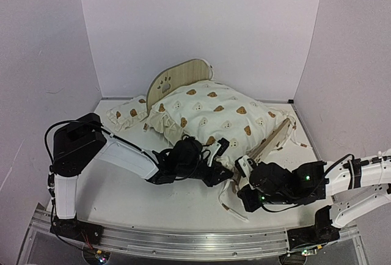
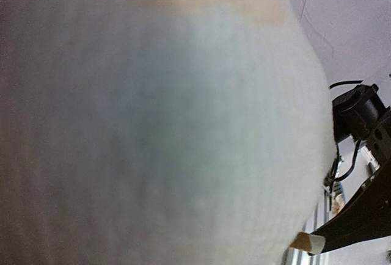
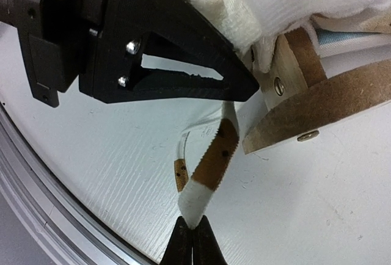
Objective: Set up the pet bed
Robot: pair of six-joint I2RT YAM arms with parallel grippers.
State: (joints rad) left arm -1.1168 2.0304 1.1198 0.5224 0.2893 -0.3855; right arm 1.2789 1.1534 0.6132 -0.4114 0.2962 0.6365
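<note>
Top external view: pet bed stands toward the back wall and holds the cushion, which overflows its frame. The pillow lies outside, just left. The right gripper is clamped on a cushion tie. The left gripper is at the cushion's near edge; it is nearly shut; whether it is still moving cannot be told.

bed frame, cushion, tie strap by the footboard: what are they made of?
Bed frame: looks like light plywood, matte, unfinished; raw brown cut edge, screw heads in right wrist view. Cushion: soft cream cloth, bear print, ruffled, likely stuffed. Tie: thin fabric strip, probably same cloth.
</note>
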